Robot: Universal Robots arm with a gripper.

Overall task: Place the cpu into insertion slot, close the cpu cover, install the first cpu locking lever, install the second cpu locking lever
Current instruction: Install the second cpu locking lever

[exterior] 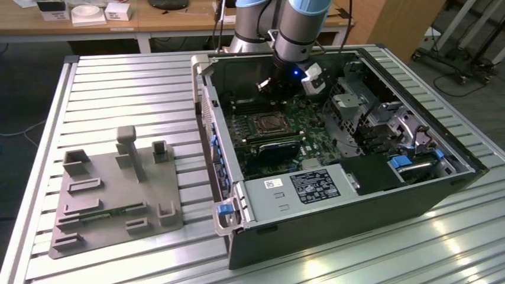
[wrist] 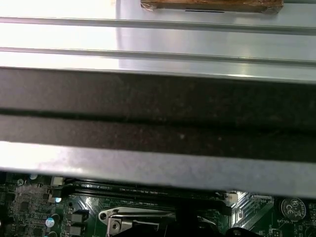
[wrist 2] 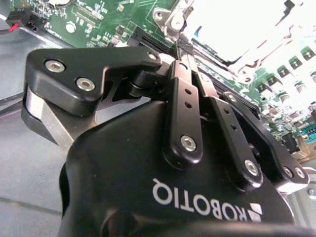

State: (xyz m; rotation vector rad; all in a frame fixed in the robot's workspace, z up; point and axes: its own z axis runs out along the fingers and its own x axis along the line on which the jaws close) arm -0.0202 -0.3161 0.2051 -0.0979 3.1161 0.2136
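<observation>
Second wrist view: end effector [wrist 2: 178, 49], fingers pressed together, nothing visibly held, tips beside the insertion slot [wrist 2: 247, 34]; slot lay just beyond the fingertips, cpu cover [wrist 2: 170, 17] adjoining.

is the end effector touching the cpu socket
Cannot tell. In the second wrist view the end effector reaches the insertion slot, but glare hides any contact or gap.

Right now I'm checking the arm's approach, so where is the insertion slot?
In the exterior view, the insertion slot sits on the green motherboard inside the open computer case, just below the gripper.
</observation>
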